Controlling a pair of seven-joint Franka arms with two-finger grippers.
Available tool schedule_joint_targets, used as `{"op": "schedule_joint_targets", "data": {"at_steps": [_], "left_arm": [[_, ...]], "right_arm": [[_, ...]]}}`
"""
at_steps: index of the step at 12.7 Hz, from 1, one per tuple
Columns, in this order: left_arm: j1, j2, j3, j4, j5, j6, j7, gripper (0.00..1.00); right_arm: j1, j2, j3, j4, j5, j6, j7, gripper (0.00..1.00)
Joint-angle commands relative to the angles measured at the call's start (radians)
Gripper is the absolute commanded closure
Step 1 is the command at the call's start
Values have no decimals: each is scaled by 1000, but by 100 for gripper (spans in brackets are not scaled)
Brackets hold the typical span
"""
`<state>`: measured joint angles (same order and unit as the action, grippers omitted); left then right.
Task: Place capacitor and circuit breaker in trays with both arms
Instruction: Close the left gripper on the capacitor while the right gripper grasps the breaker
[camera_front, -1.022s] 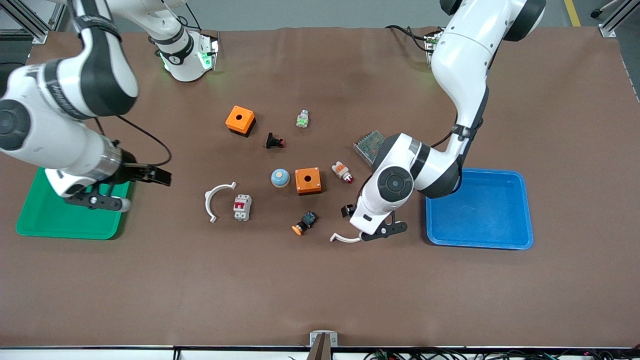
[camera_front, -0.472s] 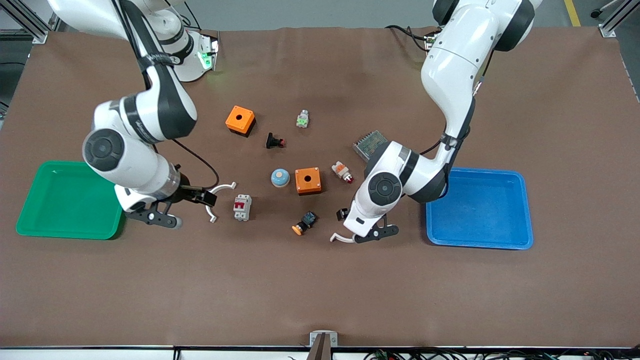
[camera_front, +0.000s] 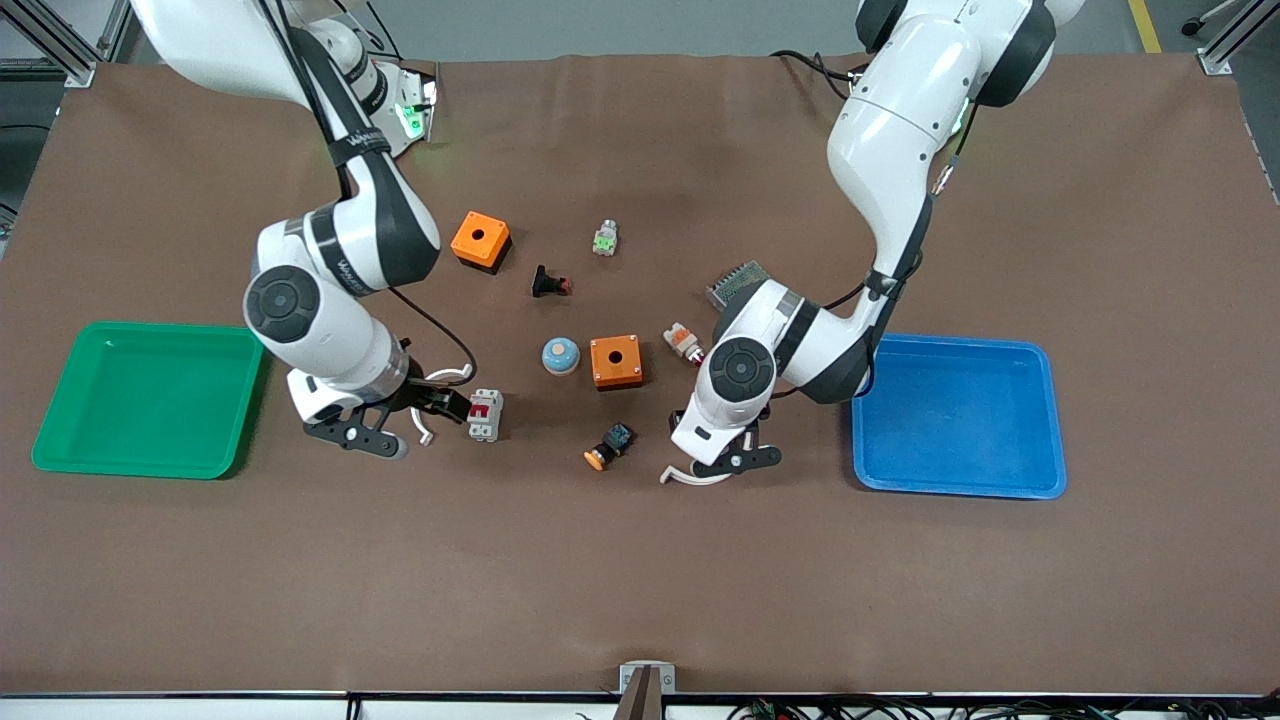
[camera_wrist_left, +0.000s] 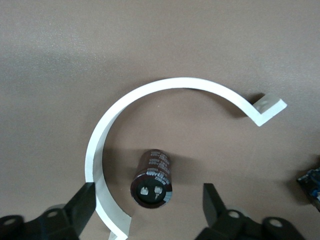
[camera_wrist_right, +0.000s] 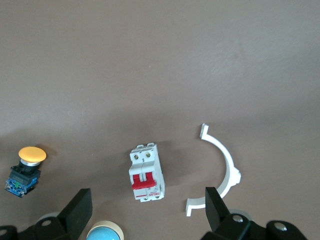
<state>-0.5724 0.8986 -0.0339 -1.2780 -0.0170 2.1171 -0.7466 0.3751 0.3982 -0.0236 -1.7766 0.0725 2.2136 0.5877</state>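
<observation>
The capacitor (camera_wrist_left: 151, 179), a dark shiny cylinder, lies on the brown table inside the curve of a white C-shaped clip (camera_wrist_left: 165, 86). My left gripper (camera_wrist_left: 146, 196) is open just over it, one finger on each side. In the front view my left hand (camera_front: 712, 445) covers nearly all of it. The circuit breaker (camera_front: 485, 414), white-grey with red levers, lies toward the right arm's end; it also shows in the right wrist view (camera_wrist_right: 146, 172). My right gripper (camera_wrist_right: 147, 200) is open and empty, well above the table beside it (camera_front: 450, 404).
A green tray (camera_front: 140, 466) sits at the right arm's end, a blue tray (camera_front: 955, 490) at the left arm's end. Between them lie two orange boxes (camera_front: 615, 361), a blue dome (camera_front: 560, 355), a yellow push button (camera_front: 608, 445), a second white clip (camera_wrist_right: 220, 170) and small parts.
My right arm has swung from over the green tray across to the circuit breaker. My left gripper has shifted a little toward the capacitor and now covers it in the front view.
</observation>
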Motion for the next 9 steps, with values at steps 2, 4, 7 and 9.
{"op": "schedule_joint_targets", "data": {"at_steps": [2, 4, 7, 9], "left_arm": [[-9, 14, 11, 25, 20, 1, -22, 51], [-6, 14, 9, 25, 20, 6, -22, 59], [-6, 13, 11, 25, 20, 17, -30, 70], [-4, 11, 9, 25, 20, 17, -43, 73]], "right_arm": [[21, -1, -9, -35, 9, 50, 21, 0], [36, 1, -9, -47, 1, 72, 21, 0], [42, 27, -9, -47, 0, 110, 21, 0], [47, 59, -9, -49, 0, 147, 21, 0]]}}
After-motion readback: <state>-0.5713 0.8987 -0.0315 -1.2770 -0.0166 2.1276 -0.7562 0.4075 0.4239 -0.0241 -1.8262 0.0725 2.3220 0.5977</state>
